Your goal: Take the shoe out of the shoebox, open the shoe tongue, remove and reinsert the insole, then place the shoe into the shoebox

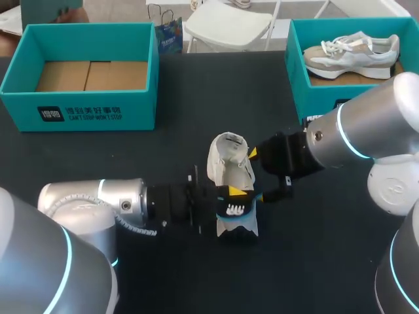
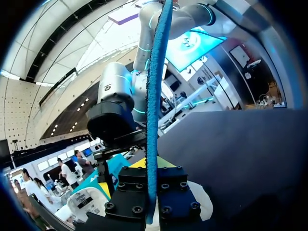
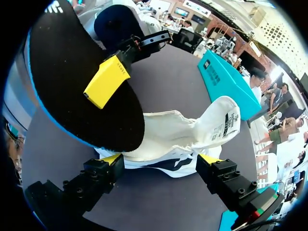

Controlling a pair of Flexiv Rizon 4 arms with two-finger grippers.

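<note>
A white shoe (image 1: 229, 163) lies on the black table (image 1: 131, 157) at the middle, its opening turned upward. My left gripper (image 1: 230, 191) is shut on the black insole (image 1: 236, 212) with a blue rim, holding it just over the shoe's near end. In the left wrist view the insole (image 2: 154, 106) stands edge-on between my left gripper (image 2: 153, 195). My right gripper (image 1: 255, 174) is open and is beside the shoe on the right. In the right wrist view the shoe (image 3: 183, 137) lies in front of my right gripper (image 3: 161, 161), with the insole (image 3: 72, 82) above it.
A teal shoebox (image 1: 78, 108) with a bare cardboard bottom stands at the back left. Another teal box (image 1: 298, 72) at the back right holds a second grey-white shoe (image 1: 353, 52).
</note>
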